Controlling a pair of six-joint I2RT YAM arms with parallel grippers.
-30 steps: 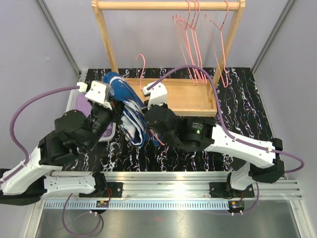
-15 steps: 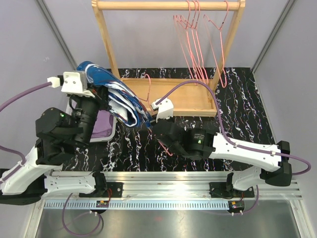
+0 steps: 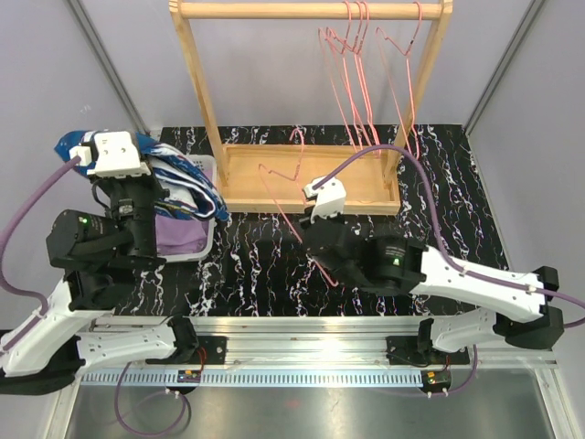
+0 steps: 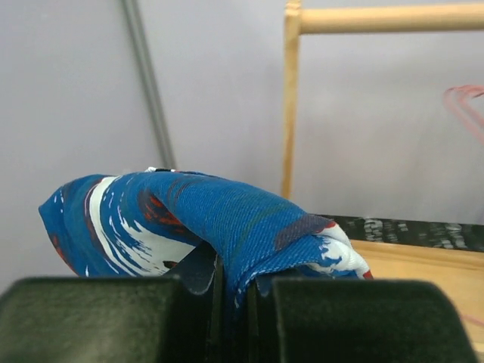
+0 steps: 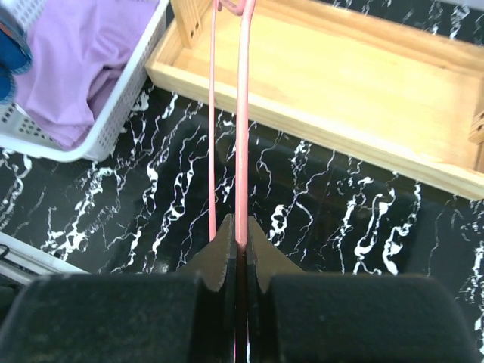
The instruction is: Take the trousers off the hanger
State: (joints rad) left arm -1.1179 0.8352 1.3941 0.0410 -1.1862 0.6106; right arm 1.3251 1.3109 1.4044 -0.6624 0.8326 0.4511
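Left wrist view shows the left fingers [image 4: 113,318] clenched on a fold of the blue trousers [image 4: 219,219], which bulge up and away from the tips. In the top view that bundle hangs at the frame's left over the far rim of the basket [image 5: 122,113], its length running rightward along the rim. The lilac trousers [image 5: 76,68] lie inside. The right fingers [image 5: 215,265] pinch the bare hanger [image 5: 242,136] mid-frame, well apart. I judge the drop goes straight down, and only the left arm is placed for it.
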